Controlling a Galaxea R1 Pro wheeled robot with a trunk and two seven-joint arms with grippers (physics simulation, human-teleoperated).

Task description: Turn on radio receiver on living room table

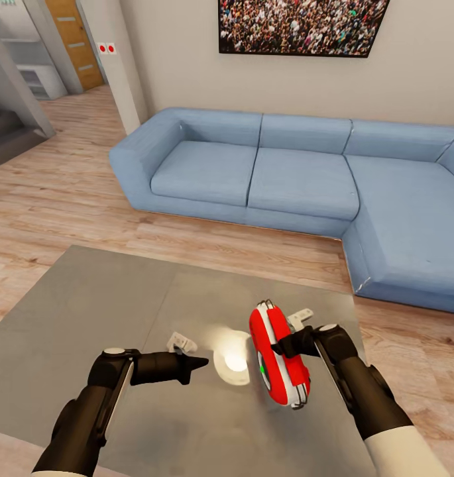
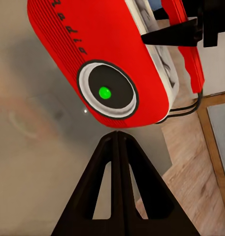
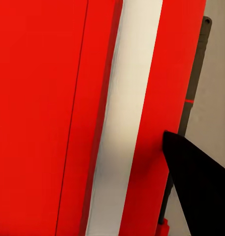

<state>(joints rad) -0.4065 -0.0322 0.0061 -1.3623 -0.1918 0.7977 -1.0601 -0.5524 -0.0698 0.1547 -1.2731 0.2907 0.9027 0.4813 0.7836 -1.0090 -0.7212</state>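
The red radio receiver [image 1: 280,358] with white stripe trim is held up on edge over the grey glossy table [image 1: 87,298], and my right gripper [image 1: 281,347] is shut on its upper side. The right wrist view looks closely at the radio's red shell [image 3: 53,118], with one black finger [image 3: 196,187] pressed on it. My left gripper [image 1: 201,362] is shut, fingers together. It points at the radio's face from the left, with a small gap between them. In the left wrist view the fingertips [image 2: 117,135] sit just under the round dial [image 2: 105,92], whose light is green.
A blue L-shaped sofa [image 1: 299,179] stands behind the table under the crowd-photo picture [image 1: 299,26]. Light wood floor [image 1: 67,192] runs left toward a doorway and steps. A bright lamp reflection [image 1: 233,358] glares on the tabletop between my grippers.
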